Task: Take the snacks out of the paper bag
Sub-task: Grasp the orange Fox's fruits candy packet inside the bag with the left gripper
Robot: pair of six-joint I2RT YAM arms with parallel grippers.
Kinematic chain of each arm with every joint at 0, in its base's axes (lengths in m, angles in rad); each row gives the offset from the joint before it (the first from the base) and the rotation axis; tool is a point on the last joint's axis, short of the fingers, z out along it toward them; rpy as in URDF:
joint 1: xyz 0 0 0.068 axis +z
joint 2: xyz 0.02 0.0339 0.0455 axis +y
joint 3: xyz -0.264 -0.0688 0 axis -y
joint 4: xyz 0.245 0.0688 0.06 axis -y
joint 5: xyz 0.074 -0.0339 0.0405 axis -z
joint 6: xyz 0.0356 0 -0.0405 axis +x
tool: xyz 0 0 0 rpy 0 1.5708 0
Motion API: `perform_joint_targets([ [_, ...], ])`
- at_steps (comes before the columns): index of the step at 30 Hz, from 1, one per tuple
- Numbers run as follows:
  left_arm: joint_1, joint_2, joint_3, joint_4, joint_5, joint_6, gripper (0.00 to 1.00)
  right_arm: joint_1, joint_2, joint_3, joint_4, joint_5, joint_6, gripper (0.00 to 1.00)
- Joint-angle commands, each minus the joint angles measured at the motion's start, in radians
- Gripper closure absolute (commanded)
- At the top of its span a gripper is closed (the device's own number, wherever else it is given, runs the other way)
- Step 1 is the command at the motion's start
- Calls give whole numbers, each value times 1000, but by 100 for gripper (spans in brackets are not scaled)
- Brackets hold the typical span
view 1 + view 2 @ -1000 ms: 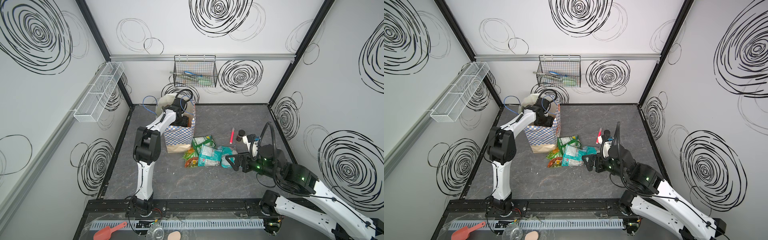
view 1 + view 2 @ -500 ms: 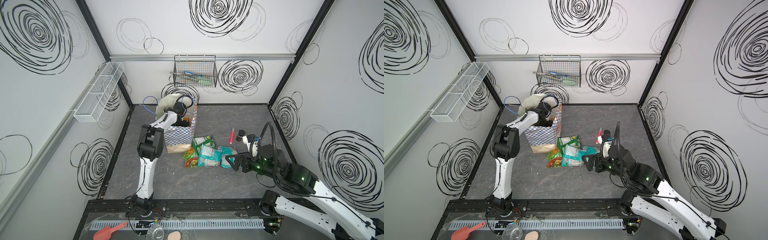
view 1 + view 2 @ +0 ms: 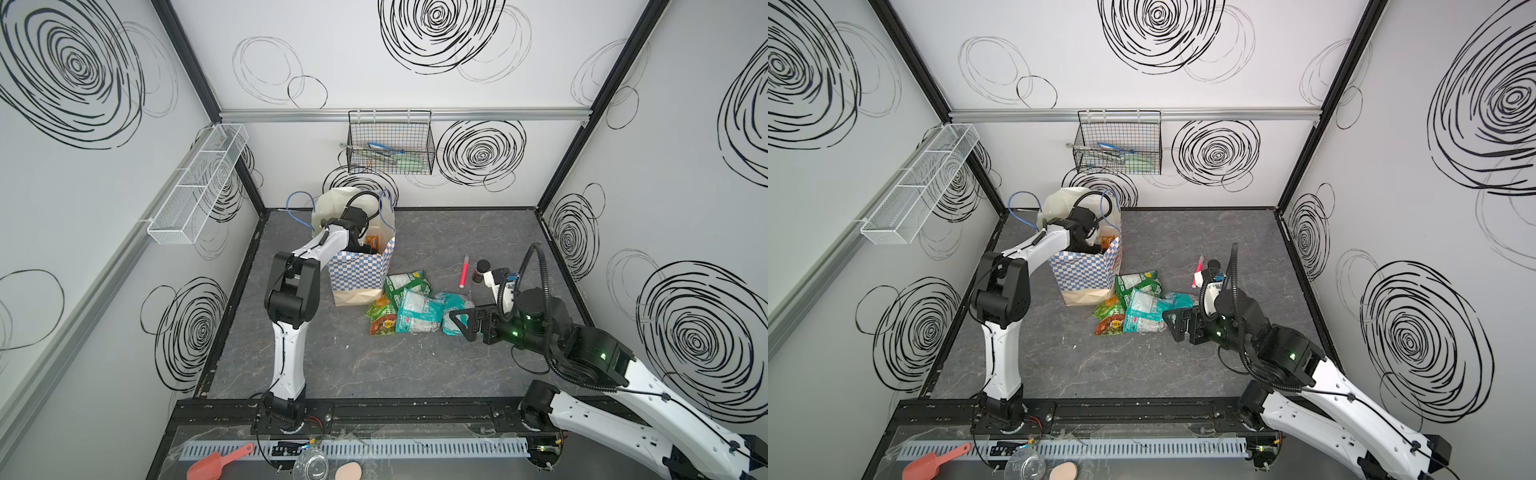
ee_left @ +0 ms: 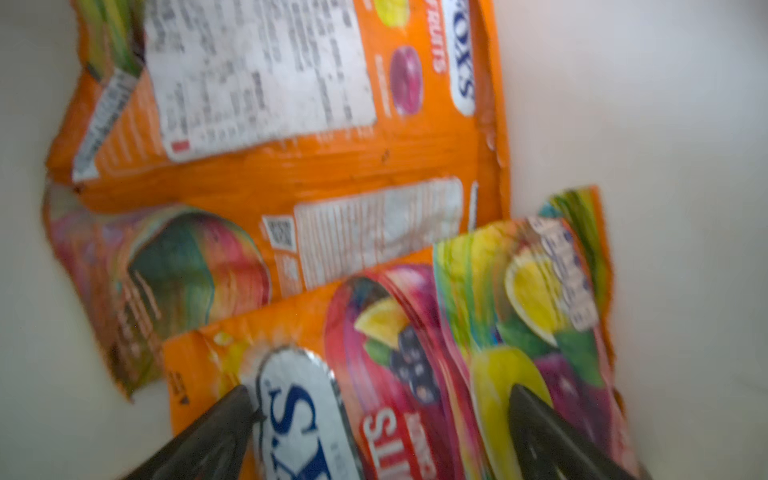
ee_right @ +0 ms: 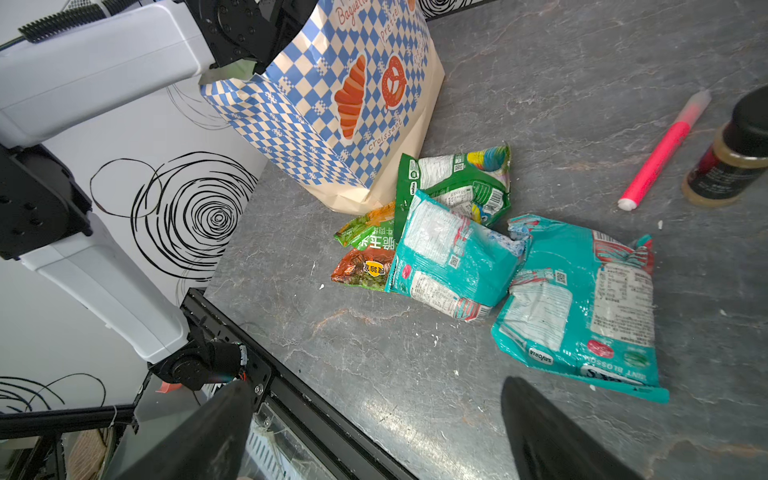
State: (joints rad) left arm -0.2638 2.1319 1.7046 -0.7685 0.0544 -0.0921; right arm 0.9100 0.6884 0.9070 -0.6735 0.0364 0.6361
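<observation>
Inside the paper bag (image 3: 359, 274), the left gripper (image 4: 382, 395) hangs with jaws spread wide over two orange snack packets (image 4: 291, 174), closed on neither. Beside the bag's tan base, green and teal packets (image 3: 415, 307) lie heaped together; the right gripper (image 5: 376, 384), jaws wide and empty, hovers on the heap's side away from the bag.

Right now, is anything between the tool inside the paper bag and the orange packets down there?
Nothing visible is in the way. Inside the paper bag, the left tool is open and faces the nearer orange packet directly. The second orange packet lies beyond it, partly under the nearer one.
</observation>
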Motion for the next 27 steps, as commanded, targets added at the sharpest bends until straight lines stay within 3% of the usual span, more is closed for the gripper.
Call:
perform_joint_targets([
  [1,-1,-74,-60,-23,47,-7,1,2,0,11,18,2,13,3],
  [10,2,-31,-162,24,106,-12,4,3,4,1,34,-7,13,3],
  [19,-4,134,-41,-75,68,15,4,1,-10,0,32,-3,18,3],
  [25,-4,166,-19,-96,45,19,1,2,-18,1,29,-1,19,3],
  [27,-4,163,-19,-92,47,20,14,2,-16,4,33,-1,16,3],
])
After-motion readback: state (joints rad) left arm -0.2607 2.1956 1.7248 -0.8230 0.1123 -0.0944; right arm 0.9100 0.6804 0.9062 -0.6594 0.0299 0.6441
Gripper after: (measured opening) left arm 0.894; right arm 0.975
